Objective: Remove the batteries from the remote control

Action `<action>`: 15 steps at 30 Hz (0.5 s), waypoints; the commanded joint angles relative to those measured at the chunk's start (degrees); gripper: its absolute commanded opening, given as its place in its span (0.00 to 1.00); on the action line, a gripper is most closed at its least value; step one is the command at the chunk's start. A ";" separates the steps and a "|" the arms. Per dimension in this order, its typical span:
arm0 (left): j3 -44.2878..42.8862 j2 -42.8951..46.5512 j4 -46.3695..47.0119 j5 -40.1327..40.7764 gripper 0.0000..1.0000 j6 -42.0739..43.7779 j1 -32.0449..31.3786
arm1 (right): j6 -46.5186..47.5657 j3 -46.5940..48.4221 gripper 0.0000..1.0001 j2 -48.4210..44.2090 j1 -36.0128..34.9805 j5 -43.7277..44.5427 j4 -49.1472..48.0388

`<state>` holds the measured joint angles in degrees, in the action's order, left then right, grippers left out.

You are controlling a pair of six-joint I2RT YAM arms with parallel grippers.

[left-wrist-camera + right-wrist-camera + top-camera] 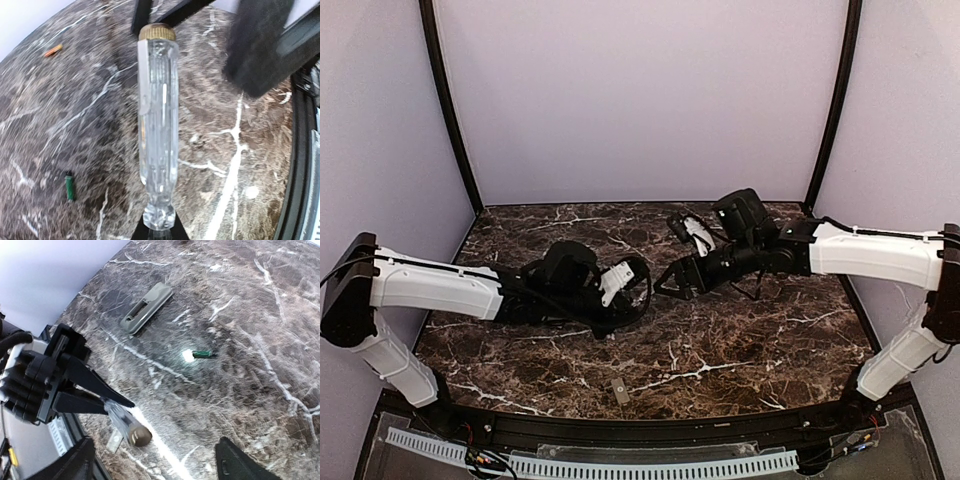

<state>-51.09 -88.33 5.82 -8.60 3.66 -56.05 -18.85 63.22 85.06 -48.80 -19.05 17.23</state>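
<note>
With the left claw (116, 406) clamped on a clear tool (158, 110) and the right claw (157, 465) apart, the green battery (204, 354) (light, slick, likely to roll) was judged best pinched across its middle.

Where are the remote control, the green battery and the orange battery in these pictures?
remote control (151, 303): right wrist view, on the middle of its grey back.
green battery (205, 354): right wrist view, on the middle of its body.
orange battery (52, 50): left wrist view, on the middle of its body.
</note>
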 commanded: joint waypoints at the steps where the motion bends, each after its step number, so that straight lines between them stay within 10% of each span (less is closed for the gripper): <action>1: 3.75 3.17 0.74 9.65 0.00 -7.30 0.21 | 0.22 1.50 0.90 -2.78 1.29 7.64 -0.04; 15: 1.62 -3.82 -10.19 24.96 0.00 -20.83 4.11 | -2.27 0.68 0.99 -5.59 3.53 18.87 1.75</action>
<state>-47.90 -89.17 1.39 13.43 -11.99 -53.32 -19.81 63.90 80.93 -45.67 -3.05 18.44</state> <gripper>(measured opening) 0.059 0.986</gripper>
